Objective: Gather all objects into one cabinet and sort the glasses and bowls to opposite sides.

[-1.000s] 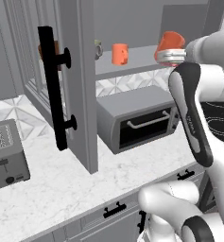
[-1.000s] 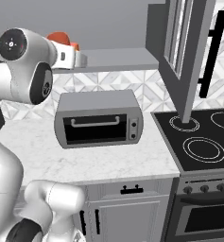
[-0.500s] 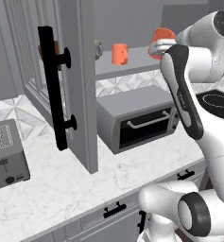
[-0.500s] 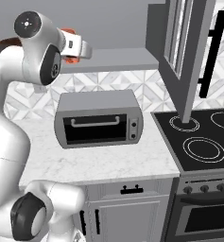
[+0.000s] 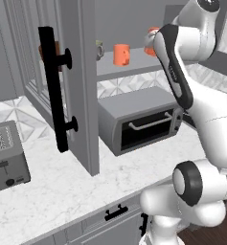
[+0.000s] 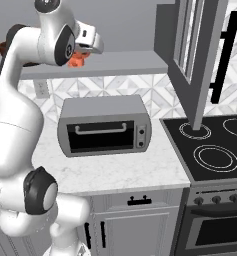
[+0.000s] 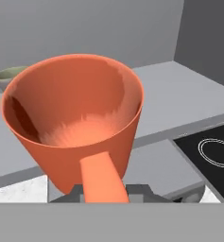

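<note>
**Mug carried to the wall cabinet shelf**

Grey kitchen with marble counter, toaster oven (image 6: pixel 105 126) and open wall cabinet (image 5: pixel 79 86). On its shelf (image 5: pixel 129 69) stand one orange mug (image 5: pixel 121 54) and a pale grey-beige mug (image 7: pixel 9 75). The gripper (image 7: pixel 104 189) is clamped on the handle of a second orange mug (image 7: pixel 75 123), empty, held above the shelf's right part. Judged progress: partly gathered; this mug is unplaced, and sorting against the bowl appears unfinished.
</note>
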{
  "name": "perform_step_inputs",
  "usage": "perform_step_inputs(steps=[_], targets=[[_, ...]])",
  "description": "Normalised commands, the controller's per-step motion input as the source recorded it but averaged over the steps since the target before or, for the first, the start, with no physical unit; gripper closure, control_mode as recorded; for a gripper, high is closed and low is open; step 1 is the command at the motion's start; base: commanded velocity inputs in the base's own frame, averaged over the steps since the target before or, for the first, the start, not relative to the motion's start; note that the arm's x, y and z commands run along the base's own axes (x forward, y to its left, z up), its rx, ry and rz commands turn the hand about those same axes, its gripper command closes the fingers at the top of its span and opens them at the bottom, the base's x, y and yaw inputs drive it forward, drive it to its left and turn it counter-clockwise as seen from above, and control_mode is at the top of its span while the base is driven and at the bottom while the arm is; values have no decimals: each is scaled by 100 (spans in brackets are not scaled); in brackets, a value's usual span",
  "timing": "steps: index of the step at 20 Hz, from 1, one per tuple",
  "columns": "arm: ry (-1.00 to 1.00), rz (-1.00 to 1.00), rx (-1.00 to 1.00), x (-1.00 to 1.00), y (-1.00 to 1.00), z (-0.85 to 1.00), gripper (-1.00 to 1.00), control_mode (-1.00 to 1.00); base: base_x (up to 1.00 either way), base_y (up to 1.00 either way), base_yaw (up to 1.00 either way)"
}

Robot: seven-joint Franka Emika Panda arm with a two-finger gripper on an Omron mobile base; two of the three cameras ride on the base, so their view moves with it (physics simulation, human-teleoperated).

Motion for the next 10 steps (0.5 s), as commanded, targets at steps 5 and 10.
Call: perform_step_inputs(steps=[5,10], targets=[[-4,0,0,34,-24,0,100,-100,0,0,0],[-2,0,0,-1,0,0,100,-100,0,0,0]])
